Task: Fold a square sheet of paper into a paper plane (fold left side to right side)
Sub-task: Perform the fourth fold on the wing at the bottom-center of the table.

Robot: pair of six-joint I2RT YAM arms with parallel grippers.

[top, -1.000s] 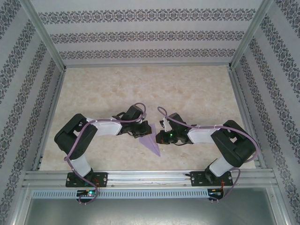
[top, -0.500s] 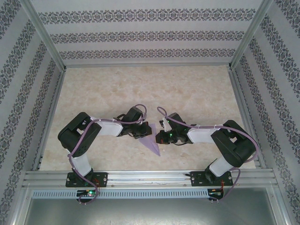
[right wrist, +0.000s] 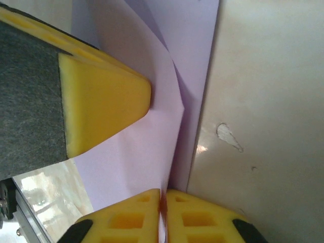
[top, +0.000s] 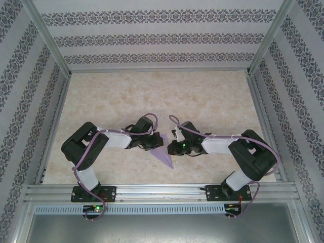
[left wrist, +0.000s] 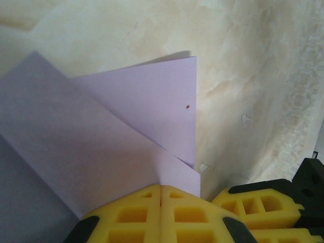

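From above, the two arm bases sit at 6 o'clock on the aluminium rail [top: 162, 191], and both arms bend inward to meet just short of the table's middle. Between them lies the paper plane [top: 164, 156], a narrow lavender wedge flat on the marbled table [top: 152, 96], its point aimed toward 5 o'clock and its broad end toward 12. The left gripper [top: 152, 145] is against it from 9 o'clock and the right gripper [top: 173, 148] from 3 o'clock. At this height neither grip can be read.

The wrist cameras give what the overhead view cannot. On the left wrist, the left gripper [left wrist: 161, 188] has its yellow fingers pressed together with no gap, and a crease of the paper plane [left wrist: 101, 142] runs straight to their seam. Whether a layer is caught between them I cannot tell. Overlapping folded layers spread toward 11 o'clock, and the right gripper's yellow fingers [left wrist: 253, 200] show at 4 o'clock, just beside the paper's edge.

On the right wrist, the right gripper [right wrist: 163, 195] is all but closed, with a thin raised edge of the paper plane [right wrist: 152, 152] running into the slit between its fingers. A finger [right wrist: 101, 106] of the left gripper rests on the paper at 9 o'clock.

Beyond the arms, bare tabletop runs to the patterned back wall [top: 162, 38] at 12 o'clock.
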